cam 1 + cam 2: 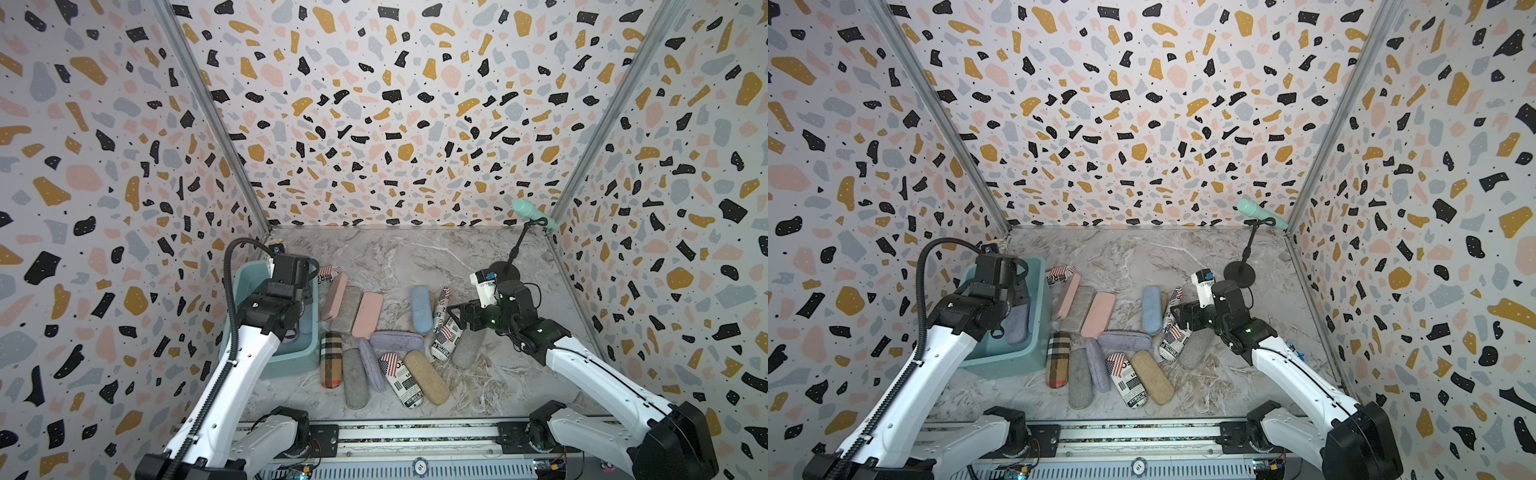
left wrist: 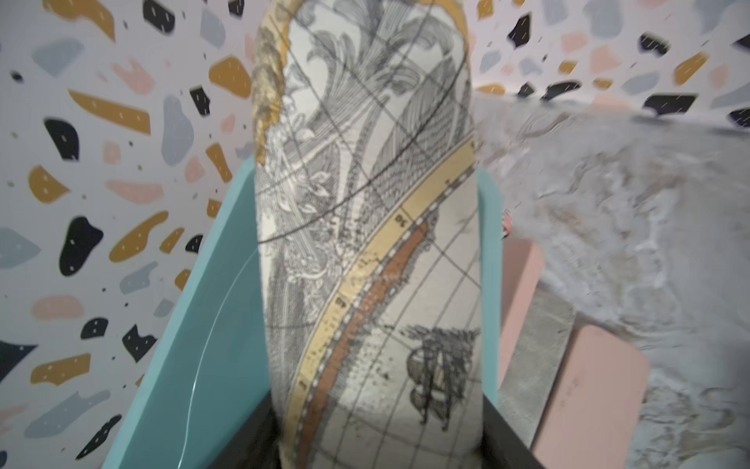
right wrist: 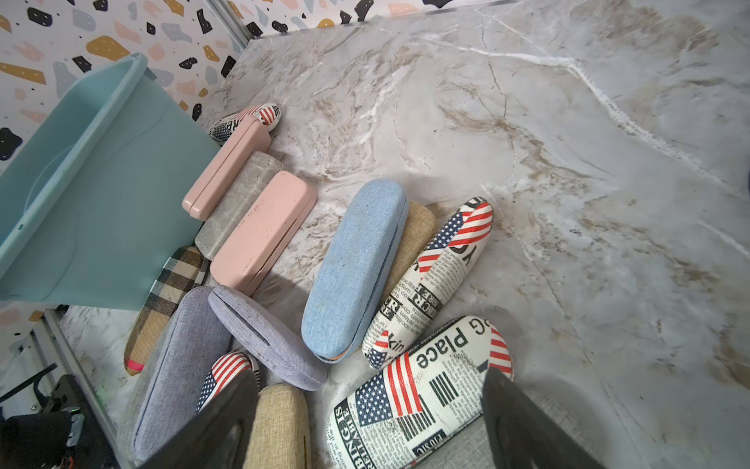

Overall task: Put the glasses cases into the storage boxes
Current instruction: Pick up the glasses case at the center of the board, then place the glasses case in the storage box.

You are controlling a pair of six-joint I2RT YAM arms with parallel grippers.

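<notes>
My left gripper [image 2: 377, 426] is shut on a glasses case printed with an old map [image 2: 365, 243] and holds it over the teal storage box [image 2: 195, 325] at the left [image 1: 286, 356]. A lavender case [image 1: 1017, 324] lies inside the box. Several more glasses cases are heaped on the marble floor: pink [image 1: 367, 313], plaid [image 1: 331, 359], tan [image 1: 426, 376], light blue [image 3: 357, 268]. My right gripper [image 3: 371, 373] stands open well above a flag newsprint case [image 3: 418, 402] at the heap's right edge [image 1: 457, 318].
A mint microphone [image 1: 532, 214] on a black stand [image 1: 505, 270] stands at the back right, close behind my right arm. Patterned walls close in three sides. A grey case [image 1: 467, 347] lies against the newsprint one.
</notes>
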